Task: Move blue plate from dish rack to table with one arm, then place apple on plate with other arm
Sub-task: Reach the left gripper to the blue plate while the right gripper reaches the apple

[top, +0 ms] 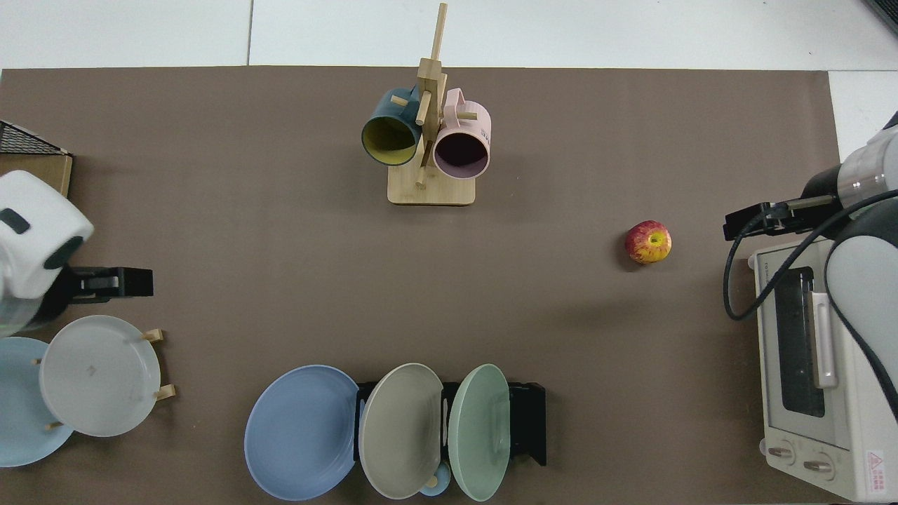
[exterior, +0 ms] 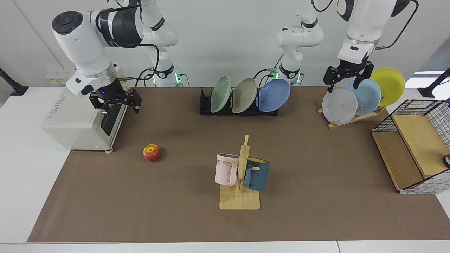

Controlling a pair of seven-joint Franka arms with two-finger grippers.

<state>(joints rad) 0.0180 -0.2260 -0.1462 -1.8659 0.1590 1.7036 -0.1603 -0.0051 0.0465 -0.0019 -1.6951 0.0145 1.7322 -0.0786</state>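
At the rack's point(exterior: 239, 105) near end, the blue plate point(exterior: 274, 95) is leaning in its slot, round, shallow and matte; from above its rim point(top: 302, 431) is overlapping the beige plate point(top: 400, 429), and the black dividers are mostly hiding behind the three plates (the green plate point(exterior: 220, 94) is sitting at the far end). Something small and blue is peeking out under the beige plate; it cannot be identified.

The left gripper point(exterior: 346, 78) is hovering above the grey plate point(exterior: 339, 105) on the wooden stand point(exterior: 351, 118), fingers spread apart, holding nothing. In the top view its arm is cut off at the edge and only one black finger point(top: 116, 282) is showing.

The right gripper point(exterior: 116, 102) is waiting in front of the toaster oven point(exterior: 75, 123), fingers parted, empty.

The apple point(exterior: 152, 153), red with yellow patches, is resting on the brown mat of the table point(exterior: 168, 211), well apart from both grippers.
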